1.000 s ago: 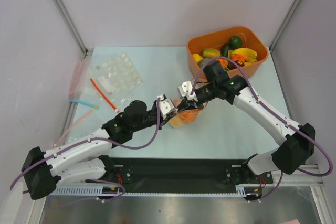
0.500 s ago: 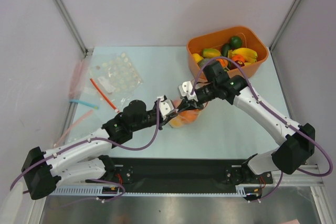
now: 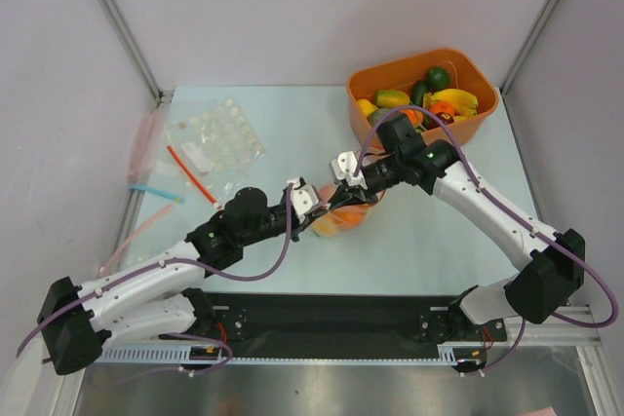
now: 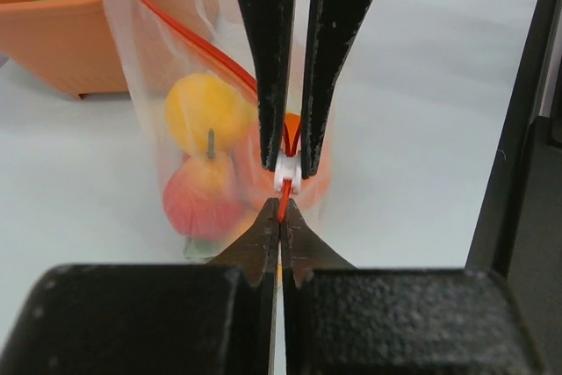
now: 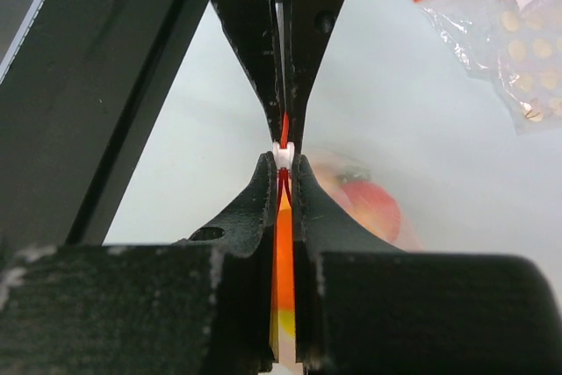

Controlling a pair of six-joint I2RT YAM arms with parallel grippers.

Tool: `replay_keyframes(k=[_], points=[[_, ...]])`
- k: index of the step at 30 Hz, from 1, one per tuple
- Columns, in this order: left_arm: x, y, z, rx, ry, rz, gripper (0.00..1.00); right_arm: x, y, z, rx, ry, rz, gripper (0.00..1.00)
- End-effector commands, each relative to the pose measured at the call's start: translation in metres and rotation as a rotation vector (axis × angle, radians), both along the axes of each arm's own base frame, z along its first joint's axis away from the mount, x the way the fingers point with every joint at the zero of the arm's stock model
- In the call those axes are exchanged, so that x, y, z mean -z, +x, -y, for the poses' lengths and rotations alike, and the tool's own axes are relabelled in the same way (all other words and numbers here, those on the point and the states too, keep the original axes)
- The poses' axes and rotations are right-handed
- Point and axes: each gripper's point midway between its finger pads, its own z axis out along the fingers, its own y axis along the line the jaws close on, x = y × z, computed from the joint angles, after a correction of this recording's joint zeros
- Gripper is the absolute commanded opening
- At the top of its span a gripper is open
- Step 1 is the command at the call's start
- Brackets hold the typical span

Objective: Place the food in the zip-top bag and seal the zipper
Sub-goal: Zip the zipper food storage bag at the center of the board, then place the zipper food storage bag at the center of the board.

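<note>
The zip-top bag (image 3: 347, 217) stands upright in mid-table with food inside: a yellow fruit (image 4: 204, 111) and a red fruit (image 4: 197, 201). Its red-orange zipper (image 4: 283, 210) runs along the top edge with a white slider (image 4: 287, 173). My left gripper (image 3: 322, 209) is shut on the zipper's end, seen in the left wrist view (image 4: 281, 209). My right gripper (image 3: 339, 198) is shut on the white slider, right against the left fingertips, seen in the right wrist view (image 5: 283, 159). The red fruit also shows through the bag in the right wrist view (image 5: 371, 208).
The orange tub (image 3: 376, 73) with several more toy fruits stands at the back right, just behind the right wrist. Spare clear bags (image 3: 210, 138) with red, pink and blue strips lie at the back left. A black rail runs along the near edge.
My left gripper has just closed on the zipper end. The right gripper and bag have barely moved.
</note>
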Motion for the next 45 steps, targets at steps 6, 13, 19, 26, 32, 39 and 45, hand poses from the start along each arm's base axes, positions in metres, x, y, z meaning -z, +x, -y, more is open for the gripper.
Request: replay_keyframes(k=[6, 13, 19, 26, 32, 39, 45], points=[[-0.025, 0.013, -0.031, -0.115, -0.098, 0.045, 0.00, -0.012, 0.019, 0.012, 0.071, 0.007, 0.018, 0.00], [-0.026, 0.026, -0.057, -0.250, -0.092, 0.054, 0.00, -0.014, 0.042, 0.036, 0.165, 0.019, -0.006, 0.00], [-0.019, 0.055, -0.097, -0.490, -0.102, -0.009, 0.00, -0.010, 0.059, 0.067, 0.275, 0.029, -0.043, 0.00], [-0.020, 0.076, -0.129, -0.667, -0.126, -0.029, 0.00, -0.005, 0.074, 0.097, 0.403, 0.048, -0.080, 0.00], [-0.021, 0.084, -0.139, -0.723, -0.104, -0.027, 0.00, 0.001, 0.083, 0.109, 0.486, 0.026, -0.115, 0.00], [-0.034, 0.098, -0.134, -0.737, -0.113, 0.002, 0.00, -0.005, 0.098, 0.126, 0.625, 0.019, -0.153, 0.00], [-0.043, 0.114, -0.120, -0.728, -0.128, 0.006, 0.00, -0.005, 0.108, 0.141, 0.757, 0.006, -0.176, 0.00]])
